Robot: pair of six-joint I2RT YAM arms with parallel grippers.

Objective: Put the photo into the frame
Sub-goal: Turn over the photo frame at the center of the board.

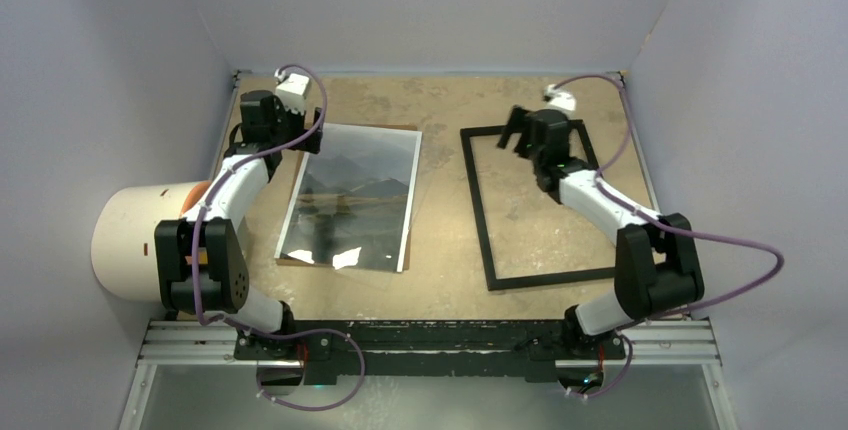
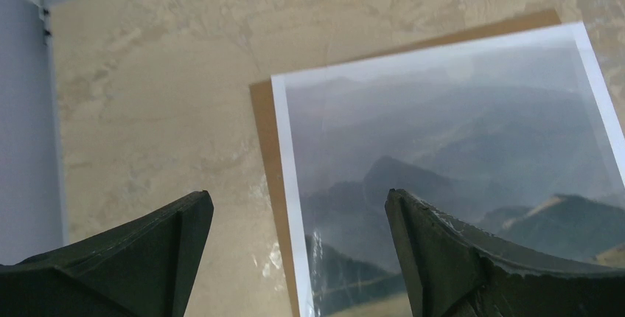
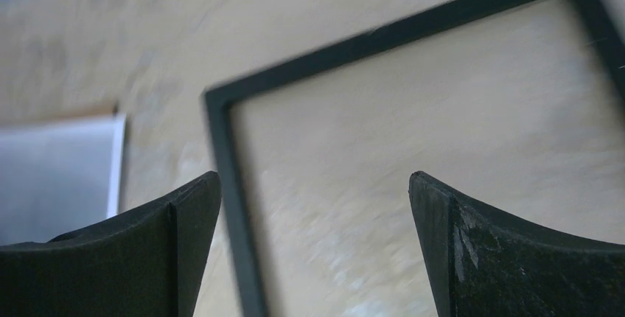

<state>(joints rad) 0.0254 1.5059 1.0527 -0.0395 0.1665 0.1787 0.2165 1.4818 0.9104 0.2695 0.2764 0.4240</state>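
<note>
From above, the photo lies face up on a brown backing board at about 9 o'clock from the middle of the table. The frame lies flat and apart from it at about 3 o'clock, with the table showing through its pane. The left claw hangs at the photo's 10 o'clock corner, and the right claw hangs over the frame's 12 o'clock edge.

The left wrist view shows the left claw spread wide with nothing in it. Its fingers straddle the white left edge of the photo, where a strip of backing board shows beside the print.

The right wrist view is blurred. The right claw is also spread wide and empty, above a corner of the frame.

The task looks barely begun: this is the right claw's reach for the frame, and nothing has been lifted yet. Next, the right claw likely needs to come down on the frame's edge and pinch it. That will be tricky because the frame lies flat. It must then go across towards 9 o'clock and be squared over the photo.
</note>
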